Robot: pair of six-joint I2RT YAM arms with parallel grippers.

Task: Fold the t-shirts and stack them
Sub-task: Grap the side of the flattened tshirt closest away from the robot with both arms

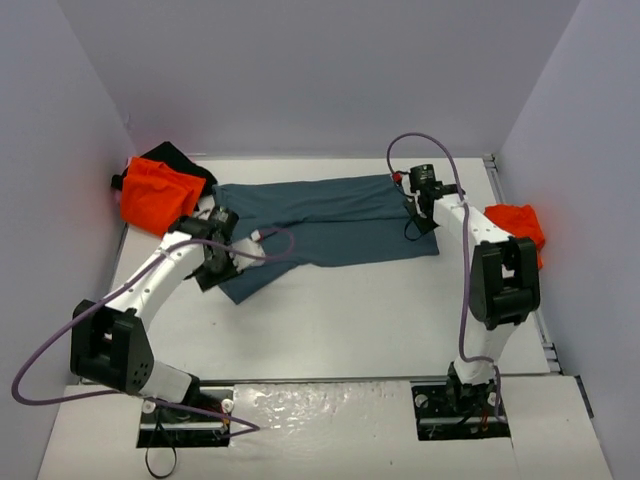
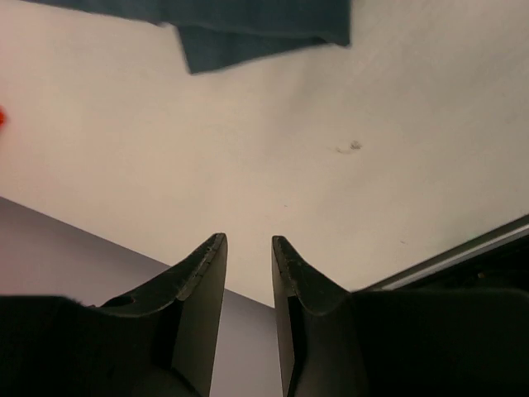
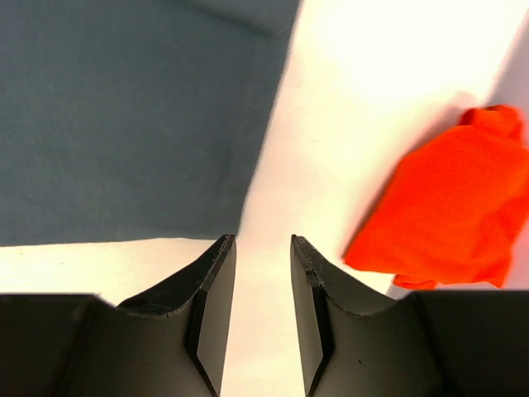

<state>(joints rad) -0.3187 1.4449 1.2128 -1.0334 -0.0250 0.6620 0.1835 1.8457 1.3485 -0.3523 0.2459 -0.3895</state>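
A slate-blue t-shirt point(image 1: 330, 225) lies spread flat across the back middle of the table, with one sleeve reaching toward the front left. My left gripper point(image 1: 212, 268) hovers at its left end, jaws apart and nothing between them point(image 2: 248, 238). In the left wrist view only a corner of the blue shirt point(image 2: 248, 29) shows at the top. My right gripper point(image 1: 412, 225) is at the shirt's right edge, open and empty point(image 3: 263, 238), with the blue shirt point(image 3: 124, 116) to its upper left. An orange t-shirt point(image 1: 155, 195) lies bunched at the back left, on top of a black t-shirt point(image 1: 175, 158). A second orange t-shirt point(image 1: 520, 225) point(image 3: 446, 207) is crumpled at the right wall.
Grey walls enclose the table on the left, back and right. A metal rail point(image 1: 545, 340) runs along the right edge. Both arm bases point(image 1: 180, 400) stand at the near edge, with cables looping beside the arms. Bare white tabletop point(image 1: 340, 320) lies in front of the blue shirt.
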